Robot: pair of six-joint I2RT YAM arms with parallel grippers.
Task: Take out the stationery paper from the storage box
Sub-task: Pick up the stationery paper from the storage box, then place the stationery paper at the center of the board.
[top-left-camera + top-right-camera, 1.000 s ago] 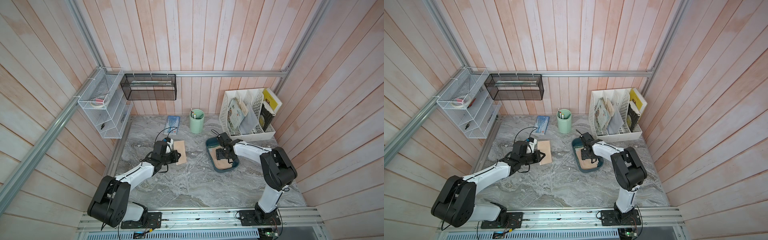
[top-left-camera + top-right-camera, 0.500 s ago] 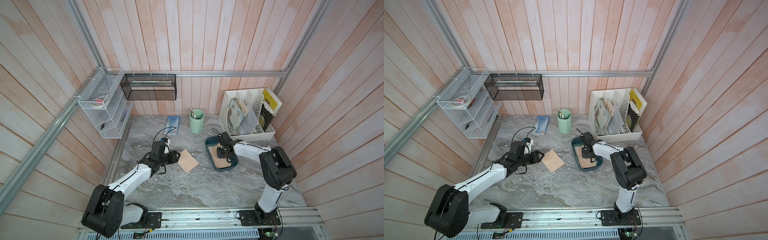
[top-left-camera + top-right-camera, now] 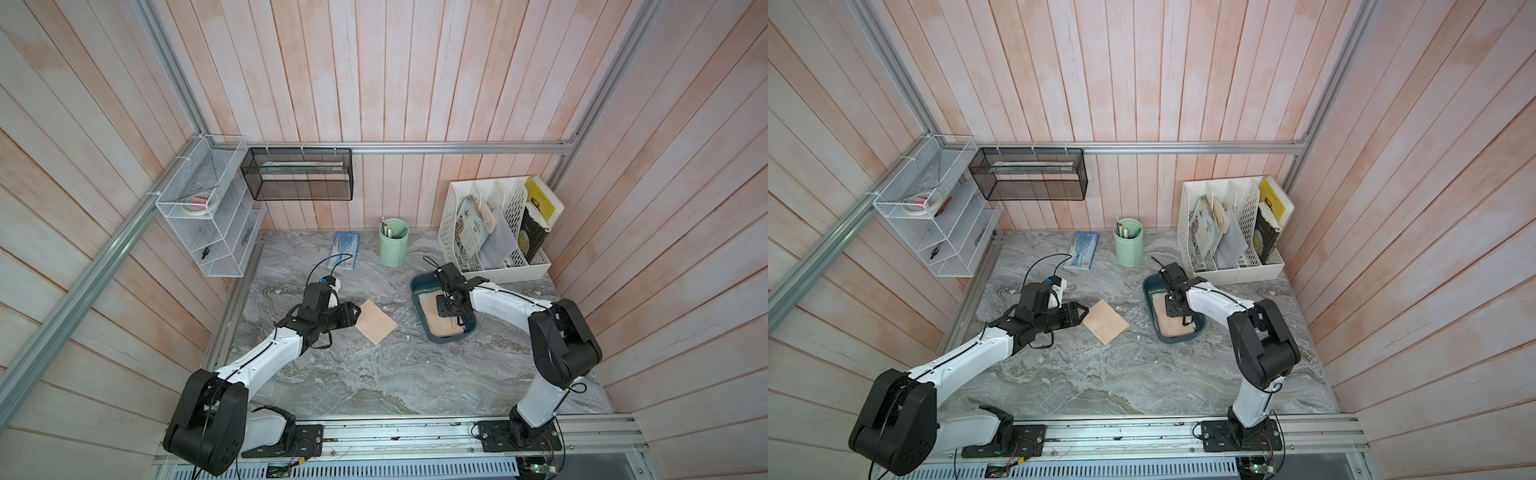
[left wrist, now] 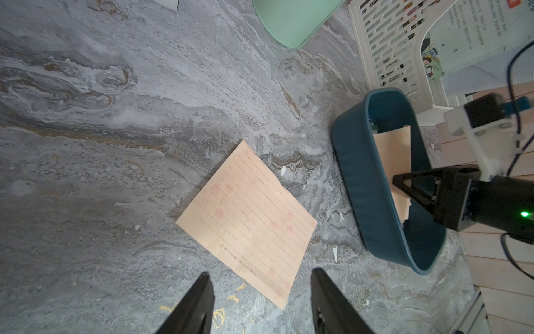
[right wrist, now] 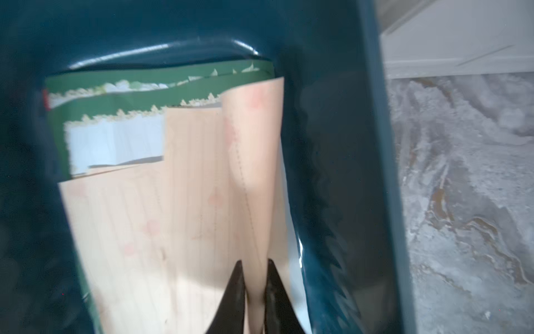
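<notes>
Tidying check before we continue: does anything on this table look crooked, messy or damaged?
One tan sheet lies askew on the table, with small white paper scraps scattered nearby. Inside the blue box, the right gripper pinches the top sheet into a raised buckle.

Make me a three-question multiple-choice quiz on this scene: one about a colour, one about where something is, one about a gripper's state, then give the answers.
1. What colour is the cup? A mint green; B red; C black.
2. Where is the loose sheet? A in the box; B on the table, between the left gripper and the box; C in the cup.
3. The right gripper is: A open over the table; B shut on a tan sheet in the box; C open in the cup.
Answers: 1 A, green in both top views. 2 B, it lies flat on the marble, outside the box. 3 B, the right wrist view shows it pinching a raised tan fold.
</notes>
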